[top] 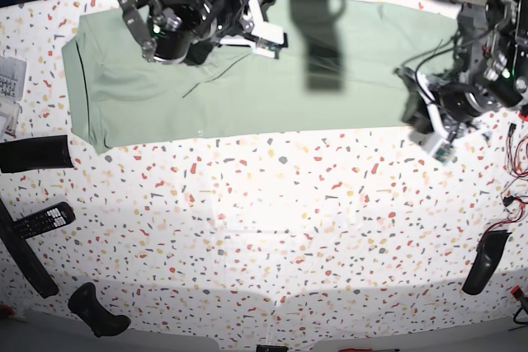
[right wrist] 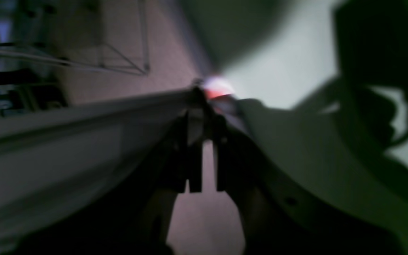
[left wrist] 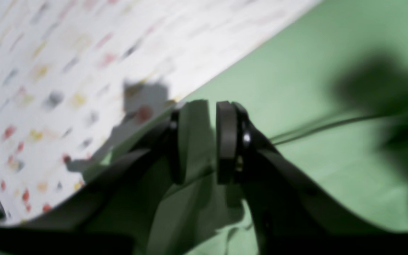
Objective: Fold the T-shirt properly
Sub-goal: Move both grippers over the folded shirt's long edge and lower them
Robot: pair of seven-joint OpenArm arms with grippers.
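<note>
T-shirt: we see the pale green T-shirt spread as a long flat band across the far half of the table, running from the far left to the right side, its near edge straight.
T-shirt, left end: we see a darker seam line just inside the left edge, and the near left corner lies slightly angled.
T-shirt, right end: in the base view it stops at the arm on the right; a dark shadow falls across the cloth right of centre.
Left gripper: in the left wrist view we see the left gripper with its two black pads slightly apart and empty, hovering above the green cloth, at the shirt's edge, where it meets the speckled surface.
Right gripper: the right wrist view is dark and blurred; we see the right gripper with its pads nearly together, only a thin slit between them. We cannot tell whether cloth is caught there.
Table: we see a white speckled table bearing the shirt.
Other things: we see a remote control near the left edge.
</note>
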